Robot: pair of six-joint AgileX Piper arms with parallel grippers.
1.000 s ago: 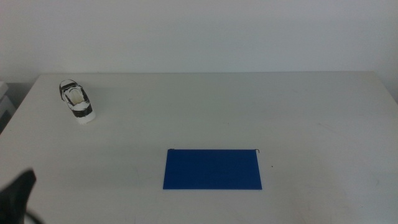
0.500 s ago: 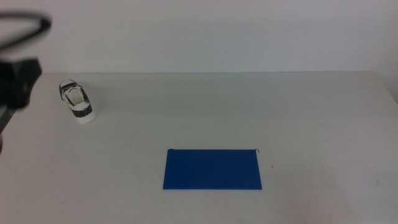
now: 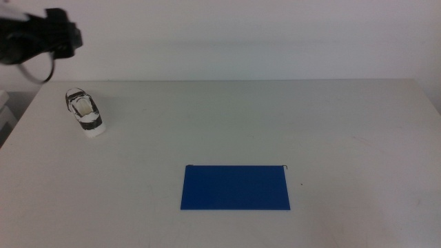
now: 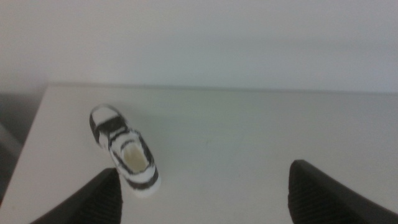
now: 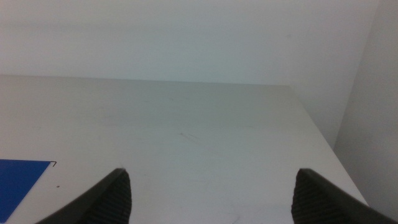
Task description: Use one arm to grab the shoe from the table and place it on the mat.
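A plain white wall (image 3: 262, 38) rises behind the far edge of the work surface and fills the upper part of every view, evenly and softly lit with no hard shadows. In the right wrist view a second pale wall (image 5: 373, 106) meets it at a corner.

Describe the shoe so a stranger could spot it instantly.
On the white table, look to the far left corner, well away from the blue mat. The shoe stands there alone: a small white sneaker with black patterned trim, the only object that isn't flat.
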